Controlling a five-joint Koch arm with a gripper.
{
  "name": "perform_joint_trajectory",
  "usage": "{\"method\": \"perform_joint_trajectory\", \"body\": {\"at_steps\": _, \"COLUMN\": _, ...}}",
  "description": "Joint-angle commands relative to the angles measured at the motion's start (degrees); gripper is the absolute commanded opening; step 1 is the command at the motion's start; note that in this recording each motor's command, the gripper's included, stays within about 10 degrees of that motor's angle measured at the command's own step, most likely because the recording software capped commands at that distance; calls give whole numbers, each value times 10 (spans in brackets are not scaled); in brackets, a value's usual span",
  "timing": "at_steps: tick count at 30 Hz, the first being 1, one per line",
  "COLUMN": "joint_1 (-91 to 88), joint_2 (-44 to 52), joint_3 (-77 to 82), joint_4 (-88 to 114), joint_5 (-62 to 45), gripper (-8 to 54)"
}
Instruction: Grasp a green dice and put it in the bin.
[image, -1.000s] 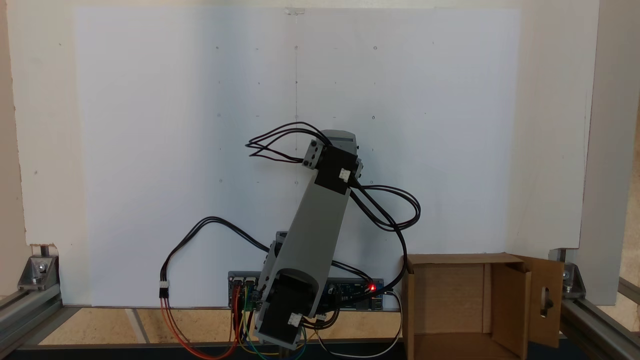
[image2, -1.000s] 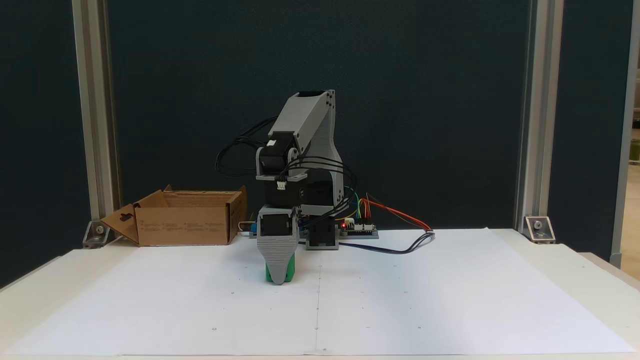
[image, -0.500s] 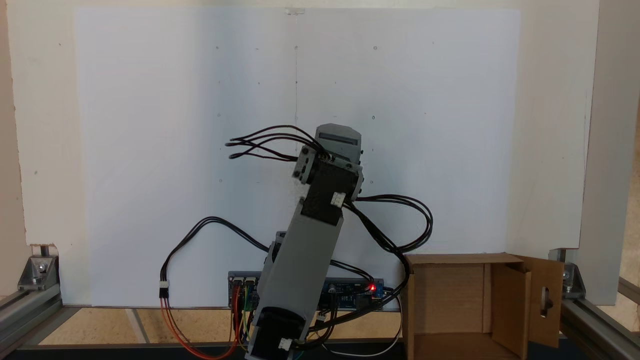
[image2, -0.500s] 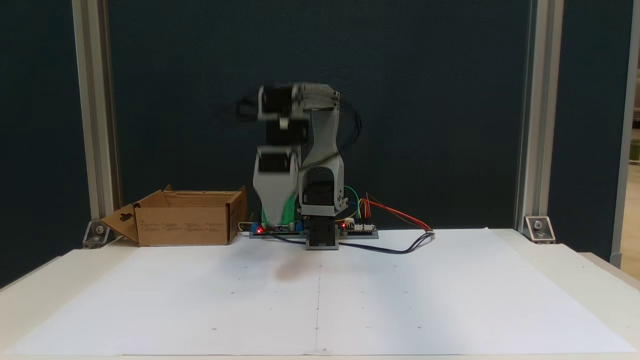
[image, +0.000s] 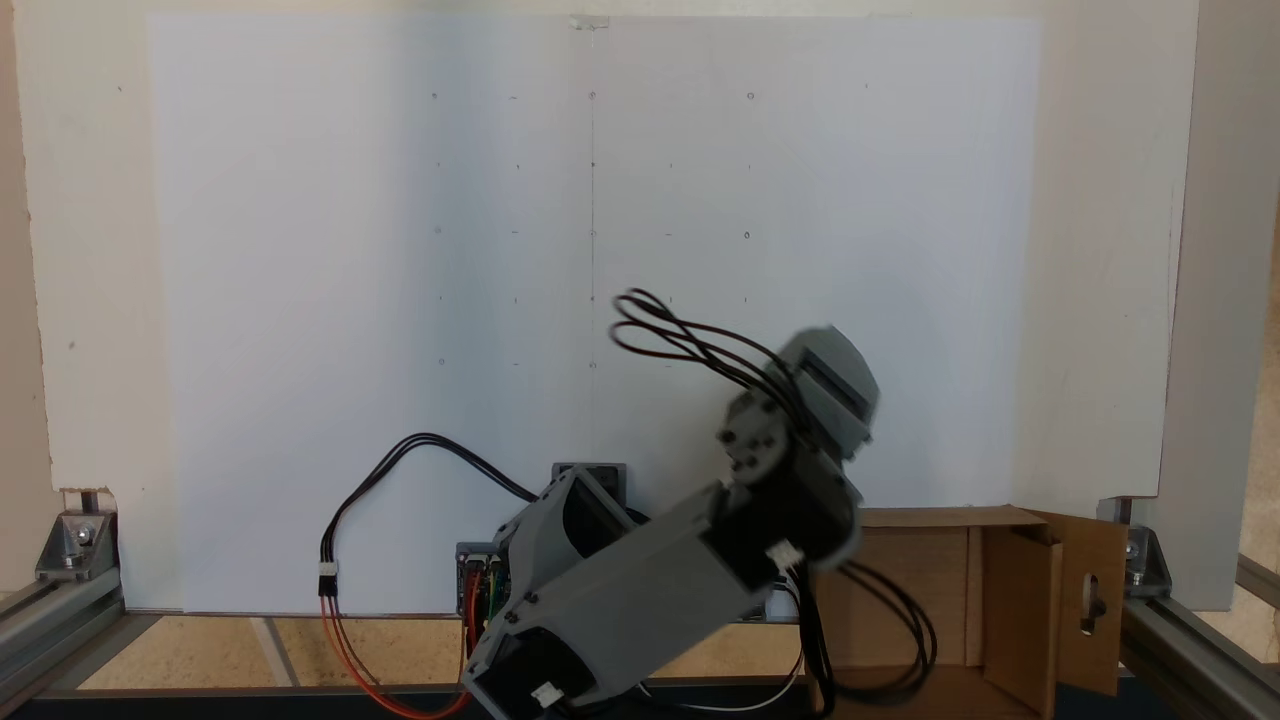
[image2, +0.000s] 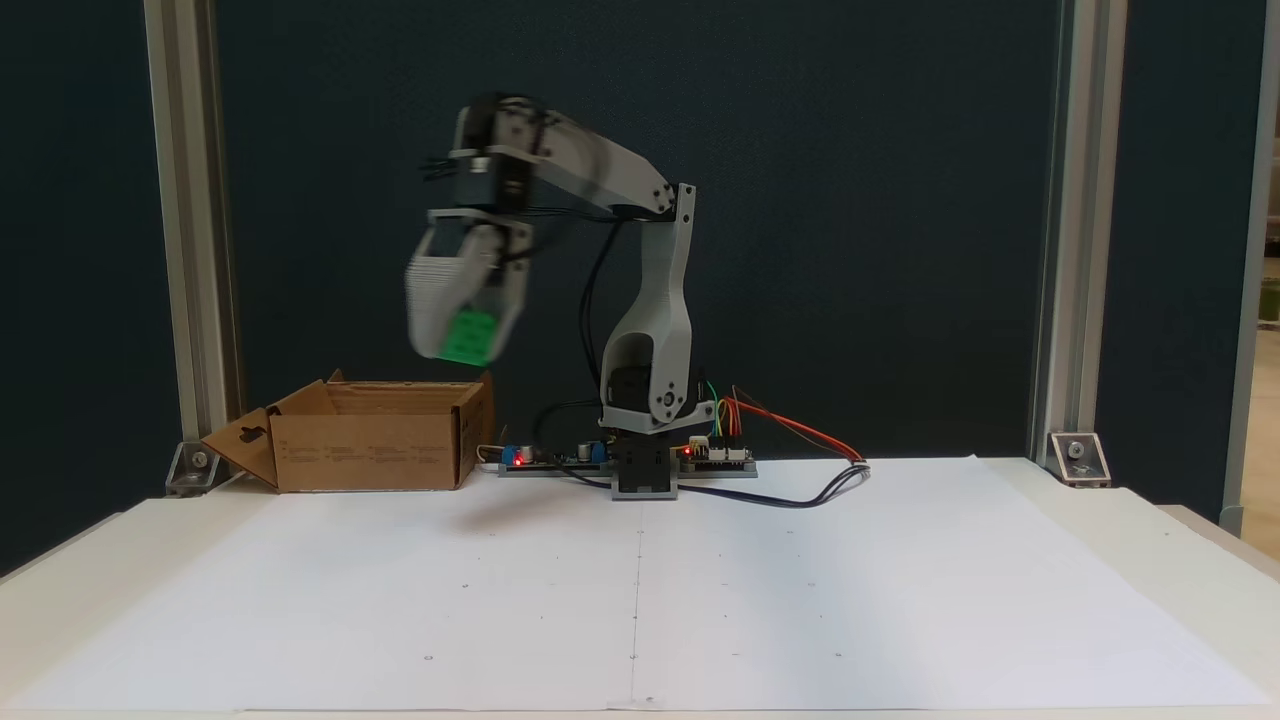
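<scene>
Since half a second ago our end effector (image2: 470, 340) has swung up toward the bin (image2: 375, 450), now below and just beside it. It grips the green dice (image2: 468, 338), which looks light, rigid and smooth, best pinched on flat opposite faces.

Arm raised, gripper hanging down with a load.

In a fixed view the arm (image2: 650, 300) rises from its base, its forearm slanting up to the left; the blurred gripper (image2: 462, 340) points down, jaws clamped on the dice (image2: 468, 338). In a fixed view from above the arm (image: 640, 590) slants right.
</scene>
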Motion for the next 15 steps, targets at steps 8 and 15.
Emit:
{"method": "perform_joint_trajectory", "body": {"at_steps": 8, "joint_1": 326, "joint_2": -48, "joint_3": -94, "joint_4": -43, "joint_5": -127, "gripper": 115}}
{"method": "perform_joint_trajectory", "body": {"at_steps": 15, "joint_1": 458, "joint_2": -160, "joint_3": -94, "joint_4": -100, "joint_5": -177, "gripper": 115}}
